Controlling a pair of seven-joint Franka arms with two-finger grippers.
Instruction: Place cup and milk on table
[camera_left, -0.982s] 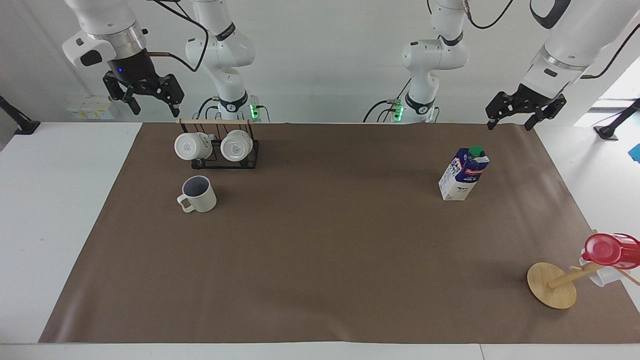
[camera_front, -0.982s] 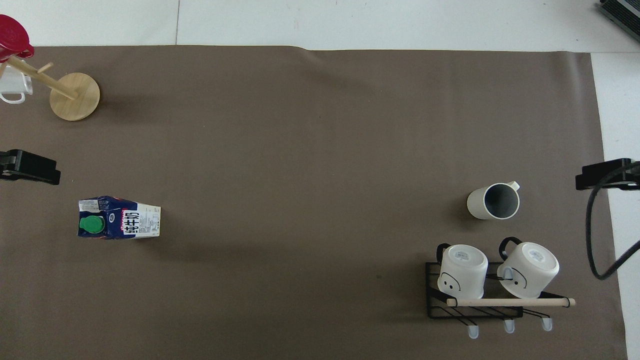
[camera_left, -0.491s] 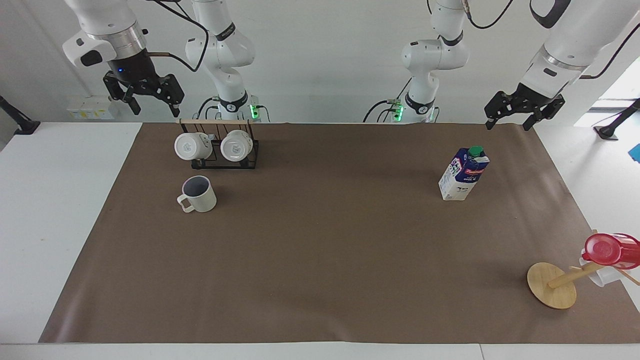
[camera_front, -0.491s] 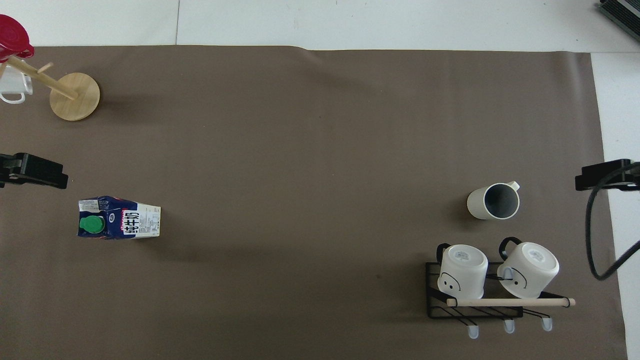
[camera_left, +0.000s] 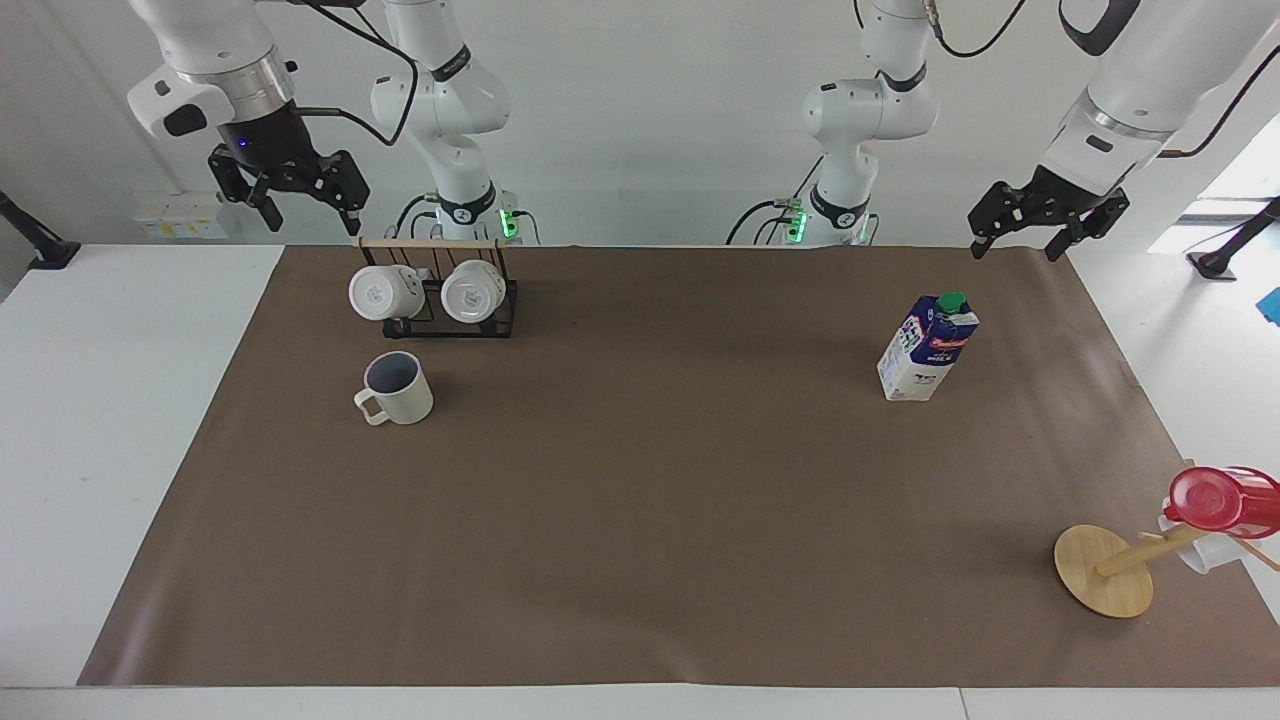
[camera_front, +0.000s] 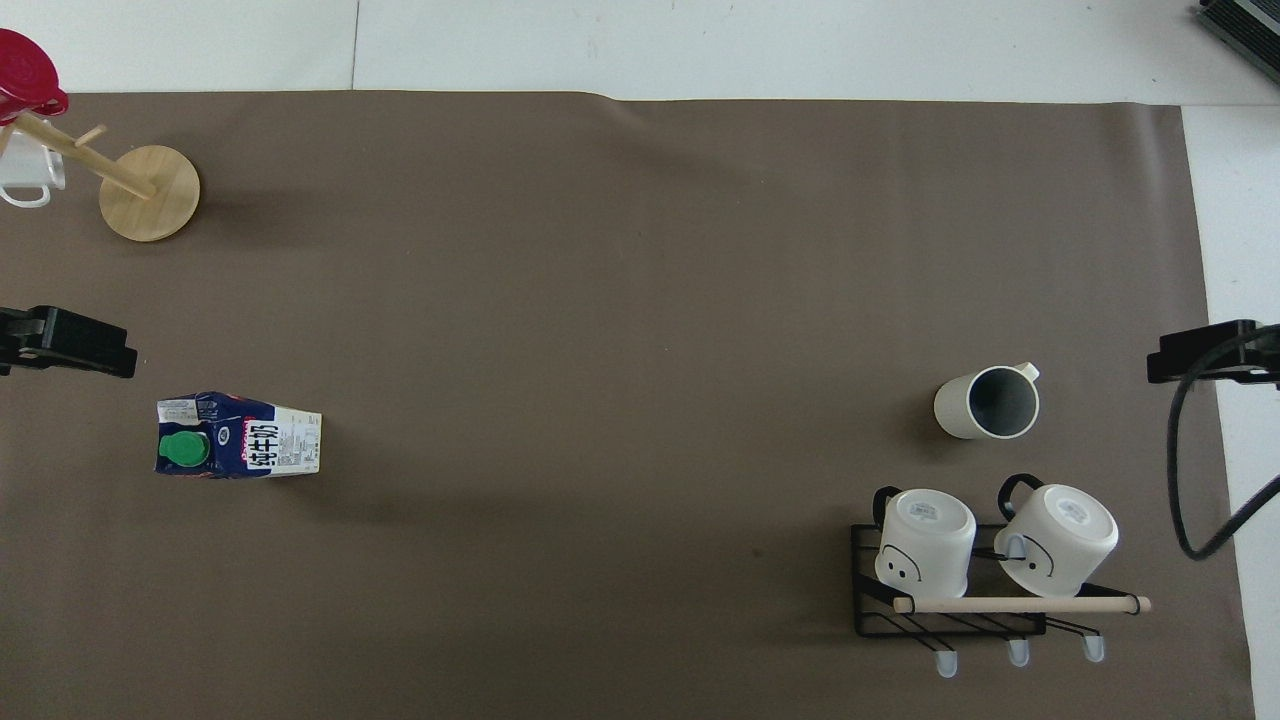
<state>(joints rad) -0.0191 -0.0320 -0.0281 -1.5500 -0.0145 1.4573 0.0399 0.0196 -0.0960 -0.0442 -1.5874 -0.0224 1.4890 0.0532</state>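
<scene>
The cup (camera_left: 397, 388) stands upright on the brown mat of the table (camera_left: 650, 500), just farther from the robots than the mug rack; it also shows in the overhead view (camera_front: 988, 402). The milk (camera_left: 928, 347) stands upright on the mat toward the left arm's end, and shows in the overhead view (camera_front: 238, 447). My right gripper (camera_left: 311, 218) hangs open and empty, raised above the table's edge beside the rack. My left gripper (camera_left: 1015, 250) hangs open and empty, raised above the mat's side edge by the milk. Both grippers are apart from the cup and the milk.
A black wire rack (camera_left: 435, 300) with a wooden bar holds two white mugs with smiley faces near the right arm's base. A wooden mug tree (camera_left: 1105, 570) with a red cup (camera_left: 1220, 500) and a white mug stands at the mat's corner farthest from the robots, at the left arm's end.
Both grippers have hardly moved while raised. The cup and the milk have not moved.
</scene>
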